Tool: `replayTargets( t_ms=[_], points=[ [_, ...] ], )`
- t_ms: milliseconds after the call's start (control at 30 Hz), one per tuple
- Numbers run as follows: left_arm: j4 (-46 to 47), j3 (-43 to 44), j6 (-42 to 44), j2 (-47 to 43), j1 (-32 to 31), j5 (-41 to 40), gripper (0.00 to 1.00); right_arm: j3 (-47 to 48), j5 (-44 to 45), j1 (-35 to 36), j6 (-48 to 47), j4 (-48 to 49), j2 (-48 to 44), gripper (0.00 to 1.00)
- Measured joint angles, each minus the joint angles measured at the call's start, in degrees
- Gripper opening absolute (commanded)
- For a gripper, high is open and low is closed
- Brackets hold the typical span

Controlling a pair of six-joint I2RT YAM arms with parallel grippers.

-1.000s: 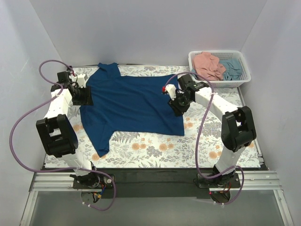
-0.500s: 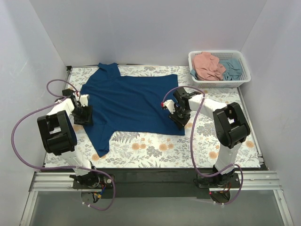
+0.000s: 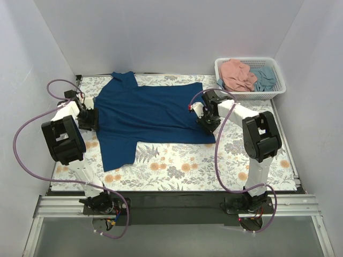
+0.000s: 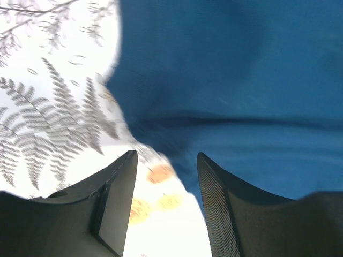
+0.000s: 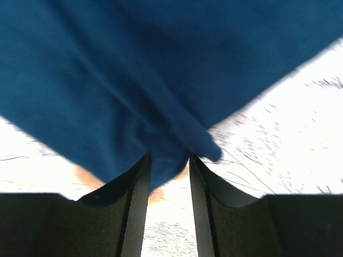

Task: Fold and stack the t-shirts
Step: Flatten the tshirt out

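The dark navy t-shirt lies spread flat on the floral table cover, collar at the far left, one sleeve hanging toward the near left. My left gripper is low at the shirt's left edge. In the left wrist view it is open, with the navy cloth edge just past its tips. My right gripper is low at the shirt's right edge. In the right wrist view it is open, with a fold of navy cloth reaching between its tips. The salmon pink shirt and teal shirt lie crumpled in the basket.
A white lattice basket stands at the far right corner. White walls close in the back and both sides. Purple cables loop beside each arm. The floral table cover shows bare near the front.
Both grippers came toward the near side, then moved back away again. The shirt's near hem and hanging sleeve have shifted farther from the front edge.
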Motion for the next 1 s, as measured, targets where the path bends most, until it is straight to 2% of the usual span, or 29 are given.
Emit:
replayTargets(
  t_ms=[100, 333, 400, 567, 733, 833, 1000],
  points=[
    [-0.66, -1.57, 1.2, -3.69, -0.04, 3.41, 0.49, 0.0, -2.21, 1.73, 0.11, -0.98, -1.25, 0.45],
    [-2.62, -5.49, 3.67, -19.96, -3.52, 6.43, 0.48, 1.81, -4.55, 3.17, 0.24, -3.08, -6.25, 0.45],
    [-2.75, -7.04, 3.89, -20.72, -3.72, 6.84, 0.48, 1.9, -4.44, 3.02, 0.15, -3.19, -6.95, 0.43],
    [-2.71, -17.16, 3.91, -19.69, -3.5, 6.01, 0.46, 0.46, -3.85, 2.97, -0.09, -3.39, -5.33, 0.4],
    [-0.33, -27.78, 5.62, -20.15, -3.5, 2.12, 0.45, -6.43, -3.21, 2.97, -0.28, -1.44, -3.74, 0.39],
    [0.33, -33.24, 7.37, -26.64, -3.5, -0.48, 0.45, -11.56, -3.06, 3.06, -0.44, 1.75, -7.58, 0.38],
    [-4.52, -40.59, 11.19, -37.97, -3.43, -3.06, 0.45, -20.63, -3.8, 4.22, -0.31, 2.62, -15.43, 0.38]
  ],
)
